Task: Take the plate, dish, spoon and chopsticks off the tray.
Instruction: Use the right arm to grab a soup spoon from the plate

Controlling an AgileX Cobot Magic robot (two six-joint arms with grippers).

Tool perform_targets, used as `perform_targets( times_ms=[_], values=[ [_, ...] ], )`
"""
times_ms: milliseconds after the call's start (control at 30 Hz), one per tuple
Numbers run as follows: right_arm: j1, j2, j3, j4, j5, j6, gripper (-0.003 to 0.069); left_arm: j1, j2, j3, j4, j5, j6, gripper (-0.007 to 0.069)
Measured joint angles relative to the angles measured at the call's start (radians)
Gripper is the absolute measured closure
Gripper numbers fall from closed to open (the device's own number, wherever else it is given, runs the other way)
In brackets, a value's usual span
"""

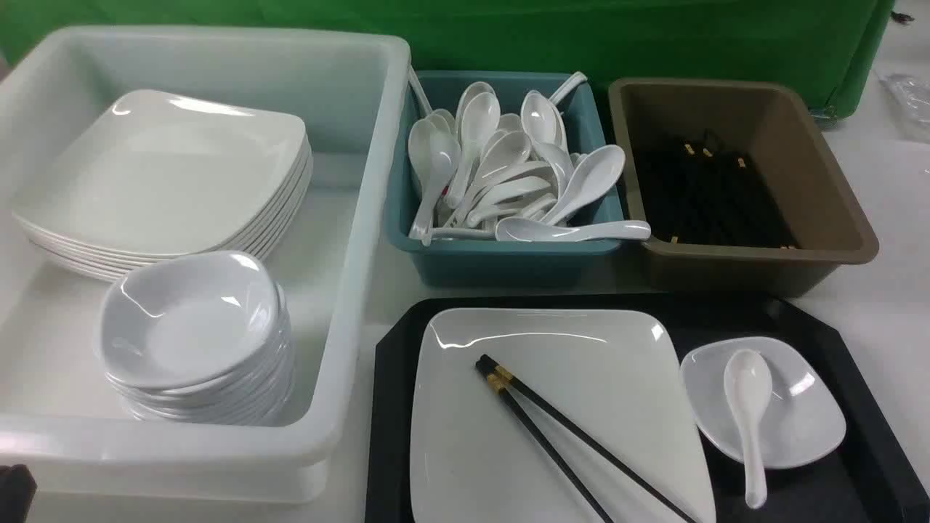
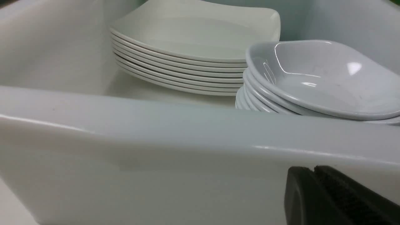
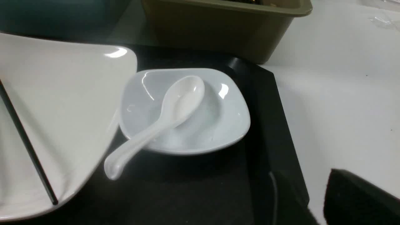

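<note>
- The first step looks to be lifting the glossy white soup spoon with the deep oval bowl [image 1: 748, 385] out of the small shallow white dish with rounded corners [image 1: 788, 428], near the tray's right edge. Its handle hangs over the dish's near rim, so I would pinch it there, mid-handle, with a light, level grip.
- The spoon should go first; tipping the dish with it aboard would likely send it sliding.
- The right gripper [image 3: 312, 193] has its dark fingers parted, with nothing between them. It wants to come down square to the handle, without knocking the dish into the plate.
- The left gripper [image 2: 314, 175] has its fingertips pressed together, empty, beside the big white plastic bin [image 1: 218, 443].
- The pair of thin black chopsticks with gold bands [image 1: 574, 436] lies slantwise across the large flat square white plate [image 1: 465, 407]. They are best gathered as a pair before the plate is raised.
- The plate fills the tray's left and middle, its edge right against the dish.
- All of it sits on the black plastic tray with cut-off corners [image 1: 385, 421], on a white tabletop [image 1: 857, 290].
- Beyond the tray's far edge stand a teal bin [image 1: 508, 265] heaped with white spoons and a brown bin [image 1: 755, 269] of black chopsticks. The big bin, left of the tray, holds stacked plates and dishes.
- A green cloth [image 1: 508, 36] closes off the back.
</note>
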State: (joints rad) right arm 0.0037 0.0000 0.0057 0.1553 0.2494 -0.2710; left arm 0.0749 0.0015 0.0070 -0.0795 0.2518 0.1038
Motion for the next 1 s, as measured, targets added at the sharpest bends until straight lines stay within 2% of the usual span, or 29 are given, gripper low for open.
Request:
perform_targets(
  times_ms=[633, 667, 767, 800, 833, 867, 1000],
  values=[
    [0.0, 0.0, 0.0, 0.0, 0.0, 0.0, 0.0417, 0.0, 0.0, 0.0, -0.009, -0.018, -0.002, 0.0608],
    [0.0, 0.0, 0.0, 0.0, 0.0, 0.0, 0.0417, 0.0, 0.0, 0.0, -0.039, -0.042, -0.011, 0.0608],
    [0.0, 0.0, 0.0, 0.0, 0.0, 0.0, 0.0417, 0.0, 0.0, 0.0, -0.24, -0.163, -0.117, 0.0608],
    [0.0, 0.0, 0.0, 0.0, 0.0, 0.0, 0.0417, 0.0, 0.0, 0.0, -0.24, -0.163, -0.117, 0.0608],
    [0.0, 0.0, 0.0, 0.0, 0.0, 0.0, 0.0417, 0.0, 0.0, 0.0, -0.351, -0.227, -0.166, 0.0608],
    [0.0, 0.0, 0.0, 0.0, 0.0, 0.0, 0.0417, 0.0, 0.0, 0.0, -0.391, -0.264, -0.191, 0.0608],
    [0.0, 0.0, 0.0, 0.0, 0.0, 0.0, 0.0417, 0.0, 0.0, 0.0, -0.452, -0.325, -0.24, 0.0608]
  ],
)
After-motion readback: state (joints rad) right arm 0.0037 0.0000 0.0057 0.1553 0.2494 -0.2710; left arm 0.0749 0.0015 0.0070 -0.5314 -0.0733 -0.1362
